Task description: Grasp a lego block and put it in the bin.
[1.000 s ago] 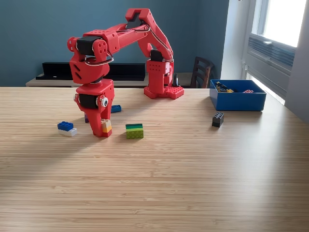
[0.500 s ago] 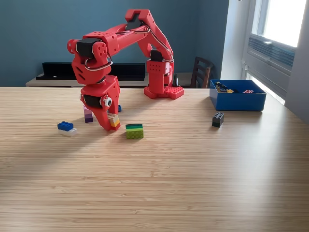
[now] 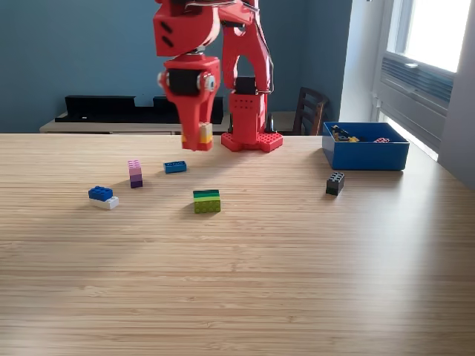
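Red gripper (image 3: pixel 199 141), raised clear of the wooden table (image 3: pixel 245 274), fingers pointing down and pinched on a small yellow-and-white lego block (image 3: pixel 205 133) stacked upright, long axis vertical. Below, on the table: pink-and-purple stack (image 3: pixel 135 173), upright; small blue brick (image 3: pixel 175 167), long axis left-right; green-and-lime block (image 3: pixel 207 201), long axis left-right; blue-on-white block (image 3: pixel 102 197) at the exterior view's left; black brick (image 3: pixel 335 183). Blue bin (image 3: pixel 365 155), far right of the exterior view, long axis left-right, holding a few pieces, well apart from the gripper.
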### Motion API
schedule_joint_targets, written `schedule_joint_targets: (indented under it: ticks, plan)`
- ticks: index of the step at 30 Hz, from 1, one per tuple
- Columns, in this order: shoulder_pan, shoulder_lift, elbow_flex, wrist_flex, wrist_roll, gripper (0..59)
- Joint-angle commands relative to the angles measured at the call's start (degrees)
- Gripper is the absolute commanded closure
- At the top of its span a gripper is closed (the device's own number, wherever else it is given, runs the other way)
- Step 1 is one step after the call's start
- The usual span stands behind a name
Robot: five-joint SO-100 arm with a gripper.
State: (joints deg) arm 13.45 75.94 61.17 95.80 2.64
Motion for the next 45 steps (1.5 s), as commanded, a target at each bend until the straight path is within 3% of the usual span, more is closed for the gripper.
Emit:
schedule_joint_targets:
  ticks: [1,7,22,28,36,37,39,40,42,45]
  plan:
    - [-12.7,11.8,7.0,1.0,2.0,58.6]
    - [-29.7,13.5,11.9,1.0,5.5,58.6]
    - [-72.9,13.4,10.1,1.1,9.3,58.6]
    - [-81.4,13.4,9.5,1.1,9.8,58.6]
    - [-81.6,13.3,9.1,1.1,8.7,57.7]
    - [-81.6,13.3,9.4,1.1,8.9,50.6]
    - [-81.5,13.3,10.4,1.1,9.0,30.4]
    - [-81.5,13.3,10.7,1.1,9.0,24.8]
    - [-81.5,13.3,11.0,1.0,9.7,18.2]
    - [-81.5,13.3,10.9,1.0,10.0,14.3]
